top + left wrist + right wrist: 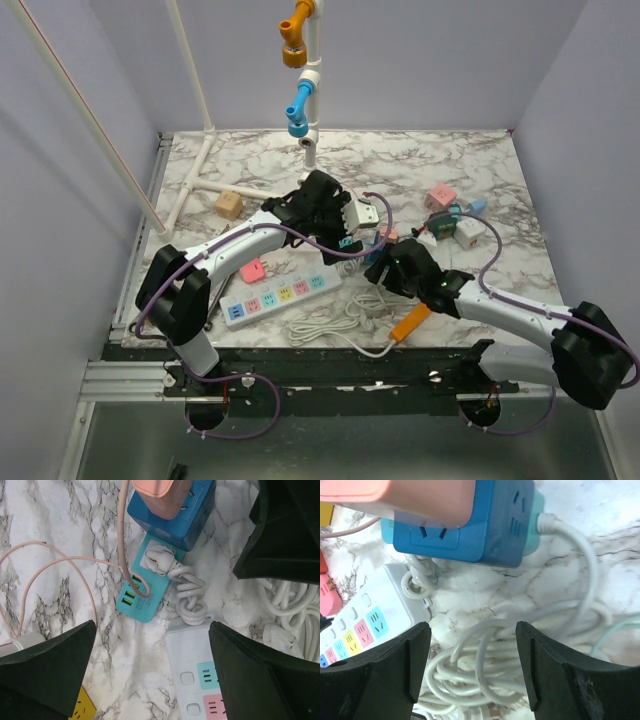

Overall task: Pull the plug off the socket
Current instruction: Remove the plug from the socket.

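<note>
Over the coiled white cable (485,680) of the long white pastel-outlet power strip (280,292), right gripper (470,630) and left gripper (152,630) gape empty; closing here could snag cable, not the white plug (159,560).

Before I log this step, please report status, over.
Left claw open, right claw open, both empty. Power strip flat, no plug seen. Cord coil beside it.

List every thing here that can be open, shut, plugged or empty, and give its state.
left gripper, open, holding nothing.
right gripper, open, holding nothing.
power strip, lying flat, no plug in its visible outlets.
white cord, loosely coiled.
blue cube socket, facing outlet empty, pink adapter on it.
teal USB block, white plug plugged in, pink cable just looped over it.
</note>
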`<action>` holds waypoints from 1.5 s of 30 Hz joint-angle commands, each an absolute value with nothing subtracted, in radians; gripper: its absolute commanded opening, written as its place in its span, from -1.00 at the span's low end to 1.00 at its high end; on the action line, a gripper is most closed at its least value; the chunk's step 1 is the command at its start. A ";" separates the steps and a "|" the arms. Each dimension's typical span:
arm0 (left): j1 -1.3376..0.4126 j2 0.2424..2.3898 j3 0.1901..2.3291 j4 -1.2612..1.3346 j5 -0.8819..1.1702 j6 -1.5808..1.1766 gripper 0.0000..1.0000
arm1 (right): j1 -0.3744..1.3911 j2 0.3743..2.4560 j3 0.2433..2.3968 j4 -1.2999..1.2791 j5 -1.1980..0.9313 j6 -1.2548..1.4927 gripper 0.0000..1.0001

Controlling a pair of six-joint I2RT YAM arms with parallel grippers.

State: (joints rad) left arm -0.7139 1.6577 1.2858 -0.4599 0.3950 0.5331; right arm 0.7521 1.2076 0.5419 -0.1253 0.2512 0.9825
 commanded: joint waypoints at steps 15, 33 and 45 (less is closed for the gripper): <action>-0.699 1.502 1.274 -0.570 0.378 0.526 0.97 | 0.756 1.240 0.897 -0.540 0.556 0.852 0.94; -0.680 1.390 1.288 -0.686 0.334 0.515 0.97 | 0.756 1.510 0.980 -0.393 0.609 0.814 1.00; -0.678 1.344 1.236 -0.670 0.301 0.508 0.97 | 0.793 1.619 1.012 -0.360 0.744 0.820 0.57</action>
